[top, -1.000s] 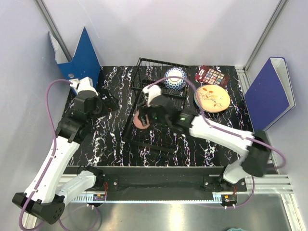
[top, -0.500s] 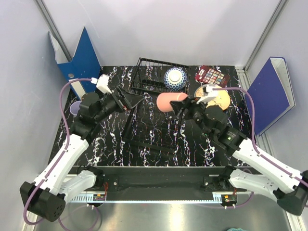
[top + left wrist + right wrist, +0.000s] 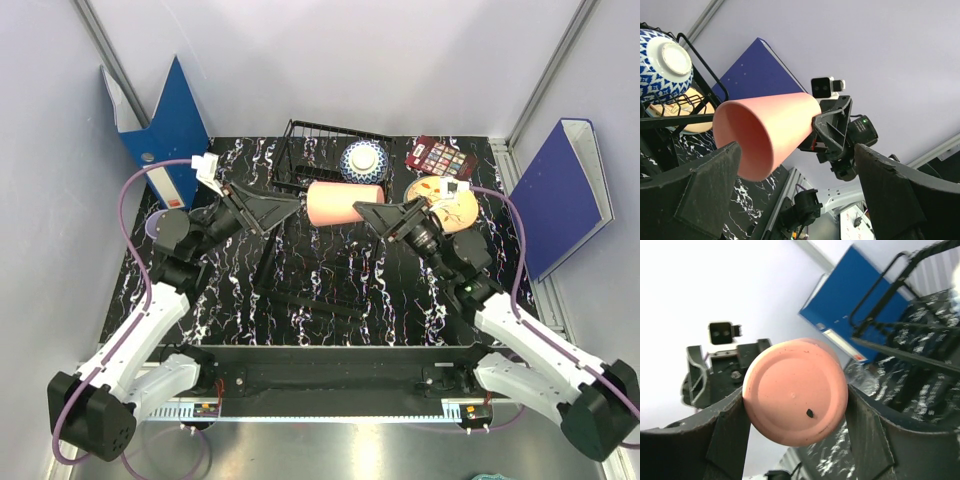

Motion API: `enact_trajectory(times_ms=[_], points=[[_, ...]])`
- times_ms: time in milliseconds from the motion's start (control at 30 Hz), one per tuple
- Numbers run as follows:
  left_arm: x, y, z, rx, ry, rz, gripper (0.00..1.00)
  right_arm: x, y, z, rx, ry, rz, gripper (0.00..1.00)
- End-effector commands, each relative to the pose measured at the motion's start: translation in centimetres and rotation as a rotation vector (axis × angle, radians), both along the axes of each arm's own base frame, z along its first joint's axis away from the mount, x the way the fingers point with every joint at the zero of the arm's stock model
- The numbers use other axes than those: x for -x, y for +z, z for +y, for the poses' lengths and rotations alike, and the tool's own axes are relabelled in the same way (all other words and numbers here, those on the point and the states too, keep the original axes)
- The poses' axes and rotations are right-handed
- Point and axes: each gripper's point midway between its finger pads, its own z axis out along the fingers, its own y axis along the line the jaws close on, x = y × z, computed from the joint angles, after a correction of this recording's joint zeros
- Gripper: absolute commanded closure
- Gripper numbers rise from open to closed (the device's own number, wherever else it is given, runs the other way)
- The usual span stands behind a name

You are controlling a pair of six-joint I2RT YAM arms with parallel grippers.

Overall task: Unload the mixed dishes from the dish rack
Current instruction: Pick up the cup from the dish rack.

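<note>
Marbled black table [image 3: 400, 300], dish rack [image 3: 305, 160], plate [image 3: 463, 207], palette [image 3: 440, 157]

No text, label or number can be read.

A left binder [image 3: 175, 120] and right binder [image 3: 555, 195] flank the table [image 3: 230, 290], palette [image 3: 441, 157] at its back.

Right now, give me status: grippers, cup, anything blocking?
Right gripper shut on salmon-pink cup at its base, cup sideways in the air over the dish rack. Left gripper open at cup's mouth. Nothing between them; blue-and-white bowl in rack.
</note>
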Motion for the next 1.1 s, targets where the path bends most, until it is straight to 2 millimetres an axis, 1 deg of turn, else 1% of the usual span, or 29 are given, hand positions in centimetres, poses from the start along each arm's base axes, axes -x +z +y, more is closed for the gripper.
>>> enact_trajectory(times_ms=[0, 133, 167, 233, 267, 300, 333, 400, 433, 467, 500, 533, 567, 600, 633, 667, 700, 733, 767, 800, 833, 867, 900, 933, 967, 1000, 1033, 1067], points=[[1.8, 1.7, 0.2, 0.035, -0.043, -0.089, 0.01, 1.5, 3.3, 1.3, -0.126, 0.139, -0.091, 1.0], [2.0, 1.5, 0.2, 0.038, -0.05, -0.084, 0.01, 1.5, 3.5, 2.1, -0.133, 0.183, -0.1, 1.0], [2.1, 1.4, 0.2, 0.041, -0.053, -0.086, 0.01, 1.1, 3.1, 2.6, -0.126, 0.194, -0.09, 1.0], [2.3, 1.5, 0.1, 0.052, -0.068, -0.09, 0.01, 1.4, 3.5, 3.0, -0.139, 0.227, -0.102, 1.0], [2.4, 1.6, -0.1, 0.057, -0.081, -0.095, 0.01, 1.0, 2.9, 3.4, -0.136, 0.236, -0.091, 1.0], [2.3, 1.4, -0.3, 0.062, -0.095, -0.08, 0.01, 1.1, 3.1, 3.7, -0.148, 0.252, -0.09, 1.0], [2.6, 1.5, -0.6, 0.068, -0.116, -0.089, 0.01, 0.6, 2.7, 4.0, -0.153, 0.259, -0.085, 1.0], [2.7, 1.1, -1.1, 0.072, -0.141, -0.072, 0.05, 0.6, 2.8, 4.5, -0.168, 0.292, -0.075, 1.0], [3.0, 1.2, -1.3, 0.073, -0.156, -0.08, 0.08, 0.6, 3.0, 4.7, -0.176, 0.302, -0.085, 1.0], [2.9, 1.1, -1.4, 0.072, -0.158, -0.076, 0.18, 0.4, 2.6, 5.0, -0.173, 0.31, -0.076, 1.0], [3.0, 1.0, -1.5, 0.07, -0.162, -0.076, 0.31, 0.4, 2.5, 5.1, -0.174, 0.316, -0.072, 1.0], [3.1, 1.0, -1.5, 0.065, -0.171, -0.079, 0.42, 0.4, 2.4, 5.1, -0.171, 0.317, -0.068, 1.0], [3.2, 0.9, -1.6, 0.054, -0.172, -0.084, 0.63, 0.4, 2.3, 5.1, -0.161, 0.311, -0.071, 1.0], [3.1, 0.9, -1.6, 0.045, -0.169, -0.085, 0.74, 0.1, 1.7, 5.3, -0.138, 0.306, -0.042, 1.0], [3.2, 0.9, -1.5, 0.033, -0.164, -0.07, 0.85, 0.2, 1.9, 5.1, -0.129, 0.3, -0.045, 0.98], [3.1, 0.8, -1.5, 0.017, -0.151, -0.083, 1.0, 0.2, 1.9, 5.0, -0.113, 0.288, -0.054, 0.88], [2.8, 0.8, -1.4, 0.008, -0.13, -0.074, 1.0, 0.0, 1.3, 5.1, -0.086, 0.279, -0.026, 0.75], [2.9, 1.0, -1.2, -0.011, -0.115, -0.055, 1.0, 0.3, 1.6, 4.8, -0.072, 0.27, -0.03, 0.46], [2.8, 1.1, -1.0, -0.043, -0.086, -0.085, 1.0, 0.1, 1.3, 4.6, -0.034, 0.248, -0.033, 0.34], [2.4, 1.3, -0.6, -0.062, -0.041, -0.083, 1.0, -0.6, 0.3, 4.5, 0.018, 0.214, 0.032, 0.22], [2.3, 1.2, -0.1, -0.116, 0.001, -0.026, 1.0, -0.5, 0.3, 4.2, 0.053, 0.189, 0.042, 0.11], [1.6, 0.8, 0.6, -0.194, 0.07, -0.056, 1.0, -1.1, 0.8, 3.8, 0.108, 0.124, 0.019, 0.01], [0.1, 0.6, 1.8, -0.241, 0.191, -0.027, 1.0, -1.4, -1.7, 3.6, 0.2, 0.096, 0.108, 0.0], [0.1, -0.6, 3.1, -0.339, 0.251, 0.072, 1.0, -1.6, -2.2, 3.1, 0.242, 0.062, 0.129, 0.0], [-0.5, -1.5, 4.4, -0.419, 0.322, 0.088, 1.0, -2.0, -2.4, 2.6, 0.286, 0.007, 0.129, 0.0], [-1.8, -2.4, 6.8, -0.48, 0.474, 0.15, 1.0, -2.1, -4.0, 2.0, 0.337, -0.013, 0.175, 0.0], [-1.2, -3.9, 8.6, -0.567, 0.531, 0.236, 1.0, -1.9, -4.0, 1.6, 0.349, -0.029, 0.169, 0.0], [-1.2, -4.9, 9.9, -0.622, 0.584, 0.271, 1.0, -2.0, -5.0, 1.1, 0.372, -0.054, 0.178, 0.0]])
